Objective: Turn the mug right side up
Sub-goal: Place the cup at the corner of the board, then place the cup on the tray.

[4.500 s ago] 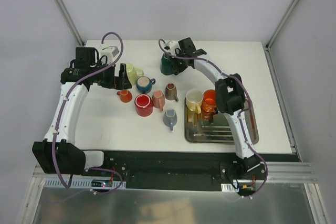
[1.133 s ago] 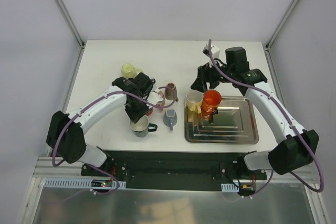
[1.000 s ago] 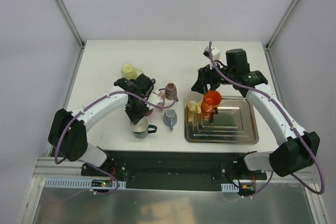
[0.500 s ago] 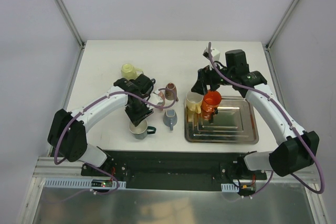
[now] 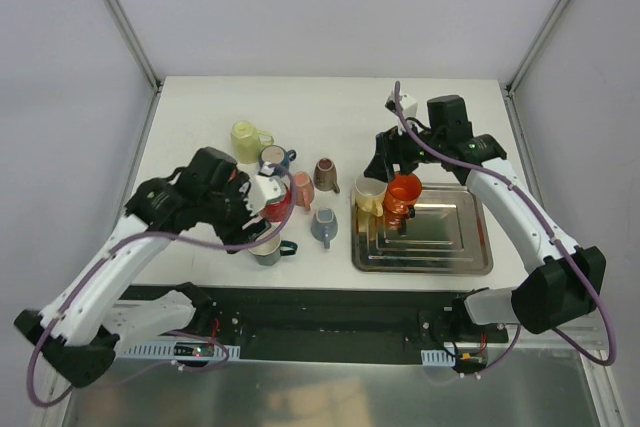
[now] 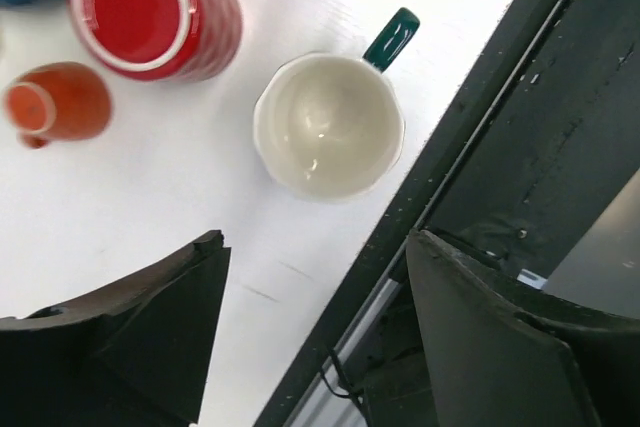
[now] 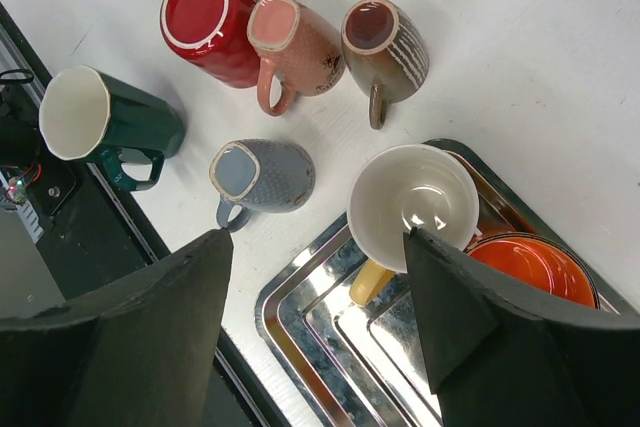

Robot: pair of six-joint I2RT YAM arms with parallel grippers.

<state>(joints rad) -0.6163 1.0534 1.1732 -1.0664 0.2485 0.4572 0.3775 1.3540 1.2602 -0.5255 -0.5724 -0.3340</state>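
Observation:
The dark green mug [image 6: 328, 125] with a white inside stands upright, mouth up, by the table's front edge, its handle pointing right along the edge. It also shows as the green mug [image 5: 270, 250] in the top view and the green mug [image 7: 100, 117] in the right wrist view. My left gripper [image 6: 318, 239] hangs open above it, holding nothing, and partly covers it as the left gripper [image 5: 258, 209] from above. My right gripper [image 7: 318, 235] is open and empty, high over the tray's left end, seen as the right gripper [image 5: 385, 159] in the top view.
A red mug [image 6: 150, 7] and a small orange cup [image 6: 55, 102] stand just behind the green mug. Pink [image 7: 295, 42], brown [image 7: 385, 42] and grey-blue [image 7: 262, 177] mugs cluster mid-table. A steel tray [image 5: 440, 247] holds a cream mug [image 7: 412, 205] and an orange mug [image 7: 530, 267].
My left gripper has opened, let go of the green mug and risen away toward the left. The mug has come from the back of the table and stands upright near the front edge. The right arm has risen and moved over to the tray.

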